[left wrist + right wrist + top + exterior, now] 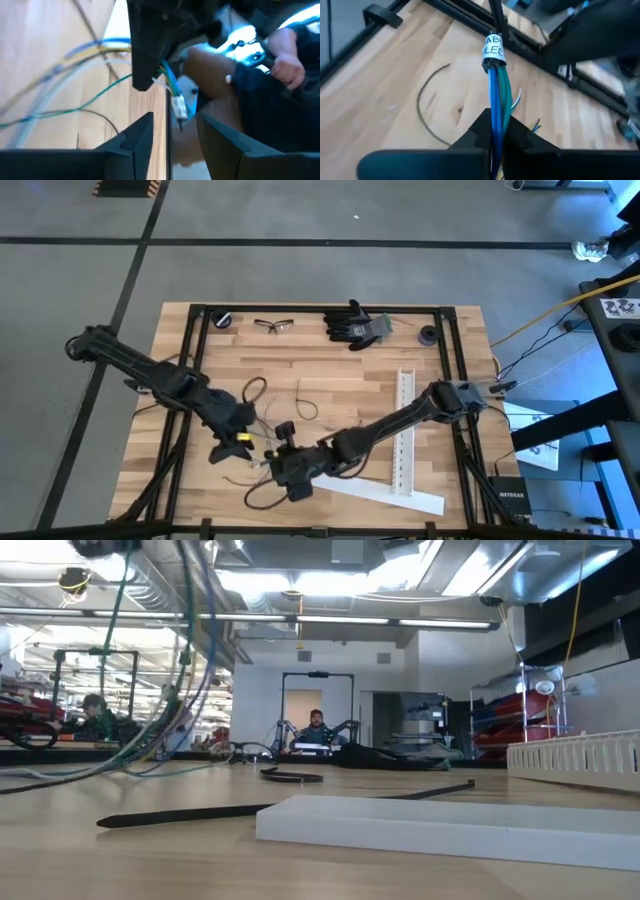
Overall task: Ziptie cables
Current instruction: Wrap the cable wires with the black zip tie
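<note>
The cables (pixel 496 85) are a thin bundle of blue, green and pale wires with a white labelled end (pixel 493 50). My right gripper (pixel 495 127) is shut on them near the table's near middle (pixel 283 463). My left gripper (pixel 175 145) is open just left of it (pixel 235 438). The labelled end (pixel 178 106) shows in the gap between its fingers, touching neither. The loose wire lengths (pixel 60 65) trail away over the wood and hang high in the low view (pixel 185 650). Thin black zipties lie curved on the table (pixel 253 390), (pixel 303 402), (pixel 422 107). My right gripper pinches the cable bundle (pixel 495 112) between its two fingers, a short way back from the labelled end. The wires run along the fingers and stick out past the tips. That short end is lifted clear of the table, and the long wire lengths trail down to the wood.
Black gloves (pixel 355 325), safety glasses (pixel 273 326) and a tape roll (pixel 222 319) lie along the far edge. A perforated white strip (pixel 403 430) and a flat white strip (pixel 390 495) lie to the right. Black frame rails (pixel 200 350) border the table. A person's hand (pixel 287 65) shows beyond it.
</note>
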`<state>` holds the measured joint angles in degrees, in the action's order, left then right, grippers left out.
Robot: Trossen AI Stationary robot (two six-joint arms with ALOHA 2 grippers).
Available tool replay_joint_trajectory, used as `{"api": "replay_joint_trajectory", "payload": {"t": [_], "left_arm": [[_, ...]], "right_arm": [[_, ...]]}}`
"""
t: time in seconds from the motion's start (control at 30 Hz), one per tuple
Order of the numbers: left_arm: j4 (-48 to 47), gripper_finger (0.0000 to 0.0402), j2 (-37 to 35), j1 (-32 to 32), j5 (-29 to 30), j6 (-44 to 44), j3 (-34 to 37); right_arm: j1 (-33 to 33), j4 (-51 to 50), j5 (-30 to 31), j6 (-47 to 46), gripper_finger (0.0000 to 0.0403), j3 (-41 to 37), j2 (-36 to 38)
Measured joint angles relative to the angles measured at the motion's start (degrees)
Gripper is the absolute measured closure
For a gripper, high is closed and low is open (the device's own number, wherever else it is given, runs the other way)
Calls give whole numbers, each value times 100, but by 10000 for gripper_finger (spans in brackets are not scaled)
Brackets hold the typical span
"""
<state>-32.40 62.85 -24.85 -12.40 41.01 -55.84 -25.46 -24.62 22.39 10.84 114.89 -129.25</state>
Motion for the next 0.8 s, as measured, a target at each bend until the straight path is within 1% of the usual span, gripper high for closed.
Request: {"api": "replay_joint_trajectory", "payload": {"t": [0.1,0.13,0.27,0.33,0.37,0.43,0.53,0.67,0.73,0.8], "left_arm": [[-40,261,-344,2,345,-416,-2],[-83,261,-430,12,542,-592,-2],[-328,260,-639,30,1586,-1588,-2],[-286,260,-640,30,2181,-2030,6],[-249,260,-610,38,2444,-2275,7],[-212,260,-485,198,2738,-2590,7],[-229,260,-178,543,2783,-2963,12],[-155,260,519,1048,2772,-3529,16],[-31,260,930,1239,2769,-3930,16],[113,260,1356,1434,2771,-4370,22]], "right_arm": [[-135,-556,6,-579,402,353,1],[-177,-688,9,-805,402,428,15],[-365,-1232,72,-1861,403,538,72],[-445,-1456,130,-2371,403,540,121],[-493,-1727,174,-2590,403,538,175],[-544,-2146,373,-3083,403,545,251],[-618,-2918,810,-3832,403,551,332],[-732,-3794,1191,-4665,403,538,330],[-805,-4072,1347,-5039,403,470,332],[-851,-4122,1426,-5377,403,236,341]]}}
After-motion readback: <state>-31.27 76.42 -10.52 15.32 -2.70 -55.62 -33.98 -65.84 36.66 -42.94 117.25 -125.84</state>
